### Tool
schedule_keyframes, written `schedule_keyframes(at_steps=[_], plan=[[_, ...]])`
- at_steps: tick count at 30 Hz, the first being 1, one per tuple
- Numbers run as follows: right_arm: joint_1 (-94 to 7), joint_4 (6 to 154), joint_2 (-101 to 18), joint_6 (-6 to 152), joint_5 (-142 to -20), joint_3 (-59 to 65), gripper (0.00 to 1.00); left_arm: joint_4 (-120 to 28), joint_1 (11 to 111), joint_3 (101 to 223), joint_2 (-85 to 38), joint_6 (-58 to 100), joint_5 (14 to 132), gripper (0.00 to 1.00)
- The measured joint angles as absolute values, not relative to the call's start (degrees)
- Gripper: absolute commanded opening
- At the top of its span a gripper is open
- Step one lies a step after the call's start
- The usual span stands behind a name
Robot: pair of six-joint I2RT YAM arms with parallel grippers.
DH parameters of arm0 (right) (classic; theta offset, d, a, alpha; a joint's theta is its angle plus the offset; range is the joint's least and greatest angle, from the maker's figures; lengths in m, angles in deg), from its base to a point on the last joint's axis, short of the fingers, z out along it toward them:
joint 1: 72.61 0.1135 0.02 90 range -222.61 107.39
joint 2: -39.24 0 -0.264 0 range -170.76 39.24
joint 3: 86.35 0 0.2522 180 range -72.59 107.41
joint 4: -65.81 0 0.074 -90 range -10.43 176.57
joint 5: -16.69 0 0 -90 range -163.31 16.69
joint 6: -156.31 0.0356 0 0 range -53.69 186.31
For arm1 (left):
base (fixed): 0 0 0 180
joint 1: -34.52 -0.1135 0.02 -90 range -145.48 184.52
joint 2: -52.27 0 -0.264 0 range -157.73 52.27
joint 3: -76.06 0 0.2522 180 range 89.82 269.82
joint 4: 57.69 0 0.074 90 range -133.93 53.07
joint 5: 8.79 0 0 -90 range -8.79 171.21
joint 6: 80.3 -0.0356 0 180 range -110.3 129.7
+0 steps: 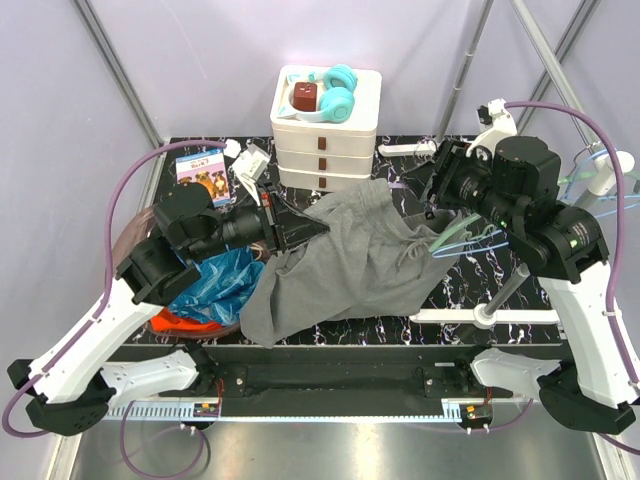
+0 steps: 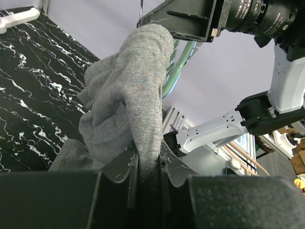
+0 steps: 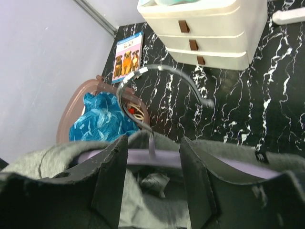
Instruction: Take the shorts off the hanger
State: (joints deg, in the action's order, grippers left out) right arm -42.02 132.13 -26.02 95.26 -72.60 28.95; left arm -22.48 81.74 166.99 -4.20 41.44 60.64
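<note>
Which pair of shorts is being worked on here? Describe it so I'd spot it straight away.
On the black marbled table, look at the middle, in front of the white drawer stack. The grey shorts sprawl there, plain, unlike the blue patterned pair and orange pair heaped at the left.

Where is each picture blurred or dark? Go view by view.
Top view: evenly lit, sharp; grey shorts clear. Left wrist: left gripper a dark blur along the bottom, shorts crisp. Right wrist: right gripper dark and soft up close; drawers sharp behind.
</note>
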Motion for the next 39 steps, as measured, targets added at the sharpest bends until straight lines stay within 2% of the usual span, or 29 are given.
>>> schedule_keyframes(at_steps=[3,10,17,18,20,24,25,26,28,29,30,33,39], plan=[[-42.02,130.91,-26.30,94.27,-71.20,28.95,0.54,-22.41,81.81,167.05,-4.48,41.73,59.74,0.00],[-42.02,125.18,-24.03,93.25,-70.76,24.01,0.43,-22.50,81.94,167.05,-4.66,43.19,58.87,0.00],[-42.02,121.64,-22.46,92.37,-70.78,18.83,0.23,-22.48,81.94,168.39,-6.93,44.11,57.10,0.00],[-42.02,121.22,-22.43,92.18,-70.81,18.63,0.14,-22.48,81.94,168.61,-7.28,44.22,56.68,0.00],[-42.05,121.00,-22.35,91.63,-70.65,18.41,0.02,-22.50,81.92,168.96,-7.61,44.33,56.46,0.00],[-42.11,120.83,-21.87,90.28,-70.74,18.35,0.00,-22.39,81.76,169.37,-7.59,44.66,56.29,0.00],[-42.11,120.79,-21.63,90.25,-70.63,18.35,0.00,-22.37,81.76,169.41,-7.59,44.68,56.26,0.01],[-42.11,120.76,-21.41,90.30,-70.59,18.35,0.00,-22.35,81.81,169.55,-7.59,44.68,56.22,0.13],[-42.05,120.59,-21.06,90.43,-70.33,18.35,0.00,-22.00,81.94,169.90,-7.59,44.68,56.48,0.25],[-42.00,120.57,-20.90,90.60,-70.22,18.35,0.00,-21.72,81.98,170.11,-7.59,44.66,56.68,0.37],[-41.89,120.68,-20.73,90.80,-69.89,18.35,0.00,-21.50,82.00,170.35,-7.52,44.61,57.34,0.41],[-41.89,121.16,-20.34,92.40,-68.07,18.35,0.00,-21.41,82.02,170.55,-6.25,44.46,59.26,0.47],[-41.89,121.48,-19.46,93.79,-65.69,19.04,0.00,-20.38,81.98,167.95,0.54,44.44,62.25,0.48]])
